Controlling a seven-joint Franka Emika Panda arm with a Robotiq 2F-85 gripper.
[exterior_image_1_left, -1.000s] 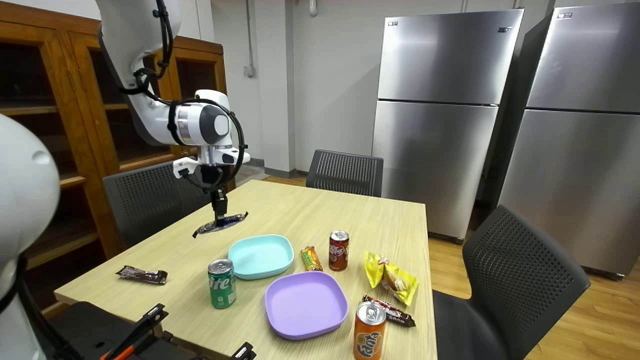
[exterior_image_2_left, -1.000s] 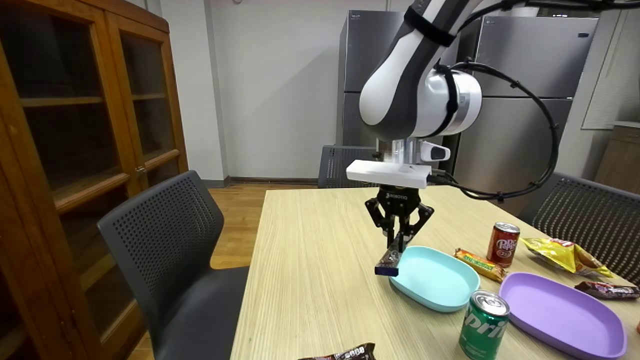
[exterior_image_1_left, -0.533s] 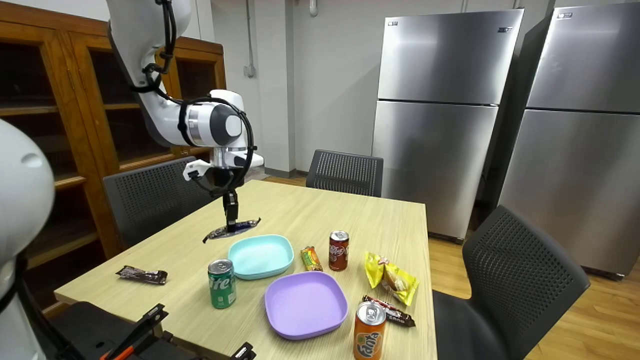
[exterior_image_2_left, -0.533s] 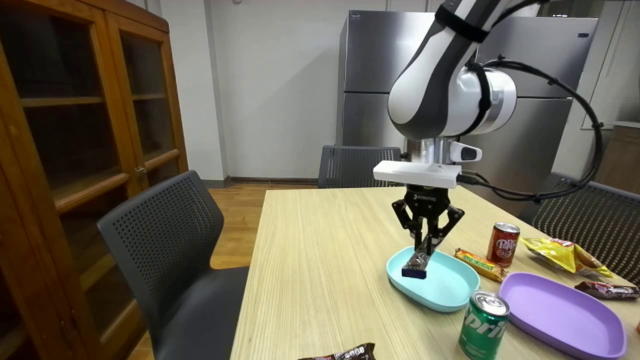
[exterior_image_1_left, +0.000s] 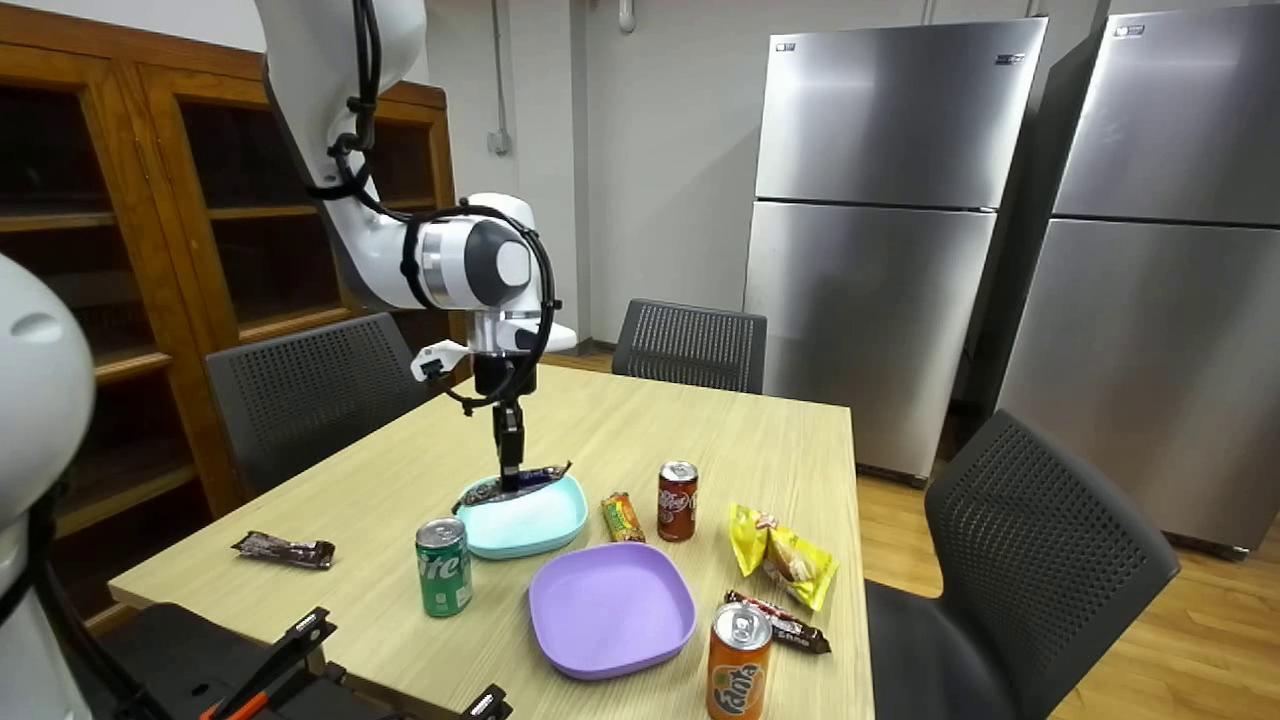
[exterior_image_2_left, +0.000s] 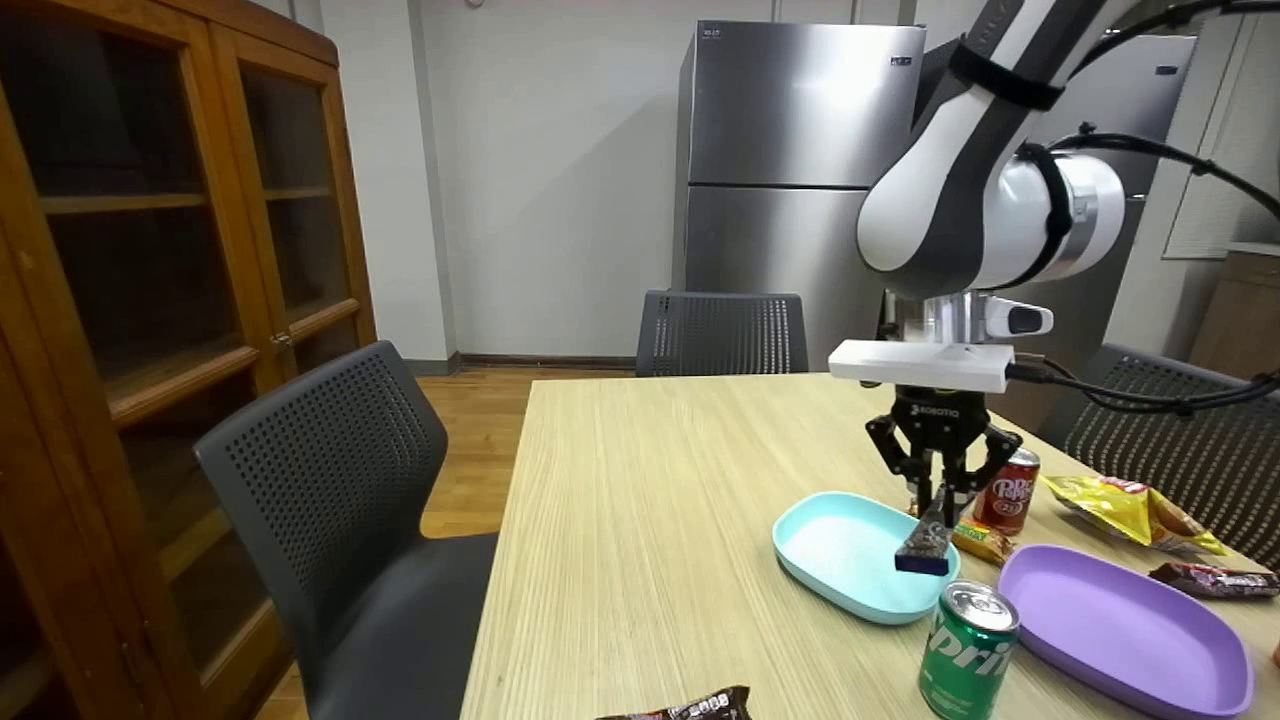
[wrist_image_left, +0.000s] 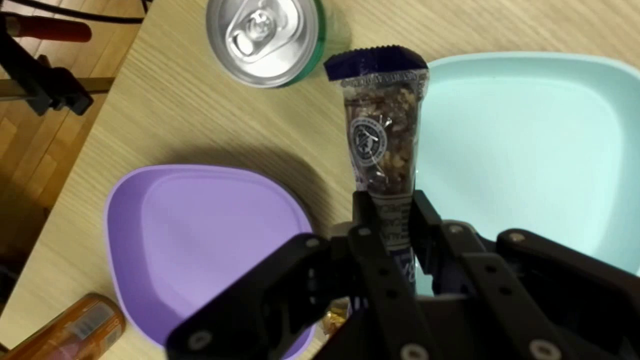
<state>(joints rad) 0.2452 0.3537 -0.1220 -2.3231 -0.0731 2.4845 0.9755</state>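
My gripper (wrist_image_left: 390, 210) is shut on a bar in a clear and dark blue wrapper (wrist_image_left: 385, 135), gripped near its middle and held above the table. The gripper also shows in both exterior views (exterior_image_1_left: 510, 480) (exterior_image_2_left: 940, 500), pointing down. The bar lies level across the fingers. In the wrist view it passes over the left edge of the turquoise tray (wrist_image_left: 515, 150), with the purple tray (wrist_image_left: 215, 240) to the left. Both trays are empty. A green Sprite can (wrist_image_left: 262, 40) stands beyond the bar's far end.
An orange-wrapped bar (exterior_image_1_left: 622, 517), a Dr Pepper can (exterior_image_1_left: 677, 500) and a yellow bag (exterior_image_1_left: 783, 555) lie or stand near the trays. A Fanta can (exterior_image_1_left: 740, 665) and dark bar (exterior_image_1_left: 800, 633) are at one edge. Another dark bar (exterior_image_1_left: 283, 550) lies apart. Chairs (exterior_image_1_left: 1010, 560) surround the table.
The gripper has moved with the bar, rightward and slightly lower in both exterior views, from beside the turquoise tray to over its purple-tray side. The objects on the table have not moved.
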